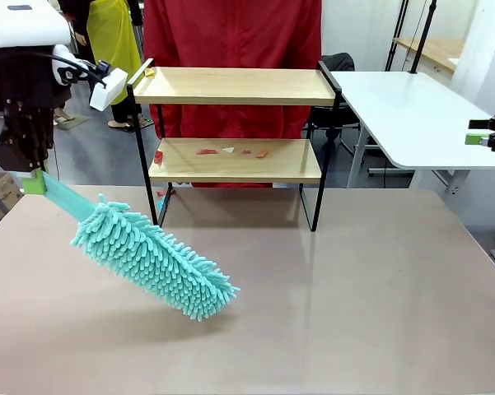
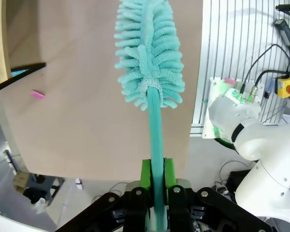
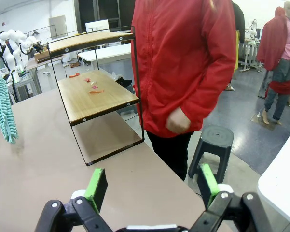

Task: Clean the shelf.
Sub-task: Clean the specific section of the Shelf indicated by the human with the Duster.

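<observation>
Our left gripper point(image 2: 154, 193) is clamped on the thin handle point(image 2: 156, 130) of a teal duster point(image 1: 152, 259), with the green pads point(image 2: 145, 175) pressing it from both sides near its end. We hold it at the left side of the table point(image 1: 354, 288). The fluffy head slants down and away from the handle, towards the table's middle and our own side. It seems to hang just clear of the surface.

The duster looks light, with a soft, floppy fringe on a fairly stiff stem, so we judge the grip at the handle end to be enough.

The shelf point(image 1: 231, 86) stands beyond the head, at the far middle of the table and well apart from the duster. Its long axis runs across the table from our left to our right, and the open front faces us. It looks stiff but light. We expect it could slide or rock under a hard push, so any steadying hold belongs on the black frame or side rails.

A few small red and white scraps point(image 1: 231, 151) lie on the lower board.

A person point(image 1: 231, 33) in a red jacket stands just behind the shelf.

Our right gripper point(image 3: 149, 181) is spread wide and empty, off at the right side.
</observation>
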You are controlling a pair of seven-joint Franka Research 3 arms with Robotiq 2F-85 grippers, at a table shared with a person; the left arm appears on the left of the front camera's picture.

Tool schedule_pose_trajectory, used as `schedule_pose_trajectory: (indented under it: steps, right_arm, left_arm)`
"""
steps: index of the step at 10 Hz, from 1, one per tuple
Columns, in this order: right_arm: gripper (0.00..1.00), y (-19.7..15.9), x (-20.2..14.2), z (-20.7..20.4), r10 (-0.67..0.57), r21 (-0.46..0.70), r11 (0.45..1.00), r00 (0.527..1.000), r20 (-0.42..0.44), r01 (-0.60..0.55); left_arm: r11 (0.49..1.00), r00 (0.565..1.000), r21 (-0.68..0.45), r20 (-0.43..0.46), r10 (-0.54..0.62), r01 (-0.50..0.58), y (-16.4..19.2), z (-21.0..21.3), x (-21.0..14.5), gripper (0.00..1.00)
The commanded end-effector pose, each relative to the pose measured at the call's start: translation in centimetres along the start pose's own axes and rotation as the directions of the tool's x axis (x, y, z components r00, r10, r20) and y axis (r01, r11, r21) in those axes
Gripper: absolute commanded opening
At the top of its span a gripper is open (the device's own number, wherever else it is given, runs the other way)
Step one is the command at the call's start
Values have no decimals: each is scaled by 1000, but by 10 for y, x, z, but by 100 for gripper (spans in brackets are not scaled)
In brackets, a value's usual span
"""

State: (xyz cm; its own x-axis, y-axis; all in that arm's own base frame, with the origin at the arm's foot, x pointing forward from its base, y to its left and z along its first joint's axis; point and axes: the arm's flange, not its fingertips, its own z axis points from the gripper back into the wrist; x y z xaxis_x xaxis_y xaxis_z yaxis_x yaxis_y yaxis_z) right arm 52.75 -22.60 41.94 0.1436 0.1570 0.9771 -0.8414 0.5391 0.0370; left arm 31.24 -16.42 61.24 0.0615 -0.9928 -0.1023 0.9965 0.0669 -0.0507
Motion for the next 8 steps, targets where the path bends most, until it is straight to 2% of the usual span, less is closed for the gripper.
schedule_pose_trajectory:
  steps: [1, 8]
  right_arm:
    - [100, 0, 2, 0, 4, -1, 1000, 1000, 0, -4]
    - [100, 0, 2, 0, 4, -1, 1000, 1000, 0, -4]
  left_arm:
    - [1000, 1000, -3, -1, -11, 11, 1, 4, -1, 13]
    - [1000, 1000, -3, -1, -11, 11, 1, 4, -1, 13]
